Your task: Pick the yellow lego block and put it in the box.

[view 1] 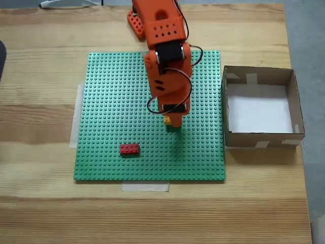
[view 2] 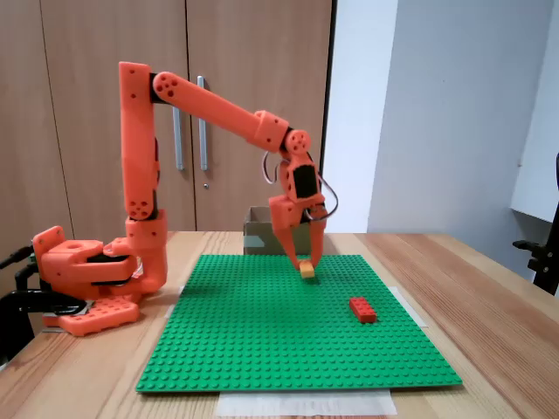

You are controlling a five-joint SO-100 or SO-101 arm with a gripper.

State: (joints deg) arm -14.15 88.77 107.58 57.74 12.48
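We see the jaws (view 2: 307, 264) closed on the yellow lego block (view 2: 307, 270), just above the green mat (view 2: 262, 349).

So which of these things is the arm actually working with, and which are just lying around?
Part of the job:
- the yellow lego block, between the arm's fingers
- the box, where it should end up

Just lying about:
- the red brick, on the green baseplate
- the tape strip on the wooden table
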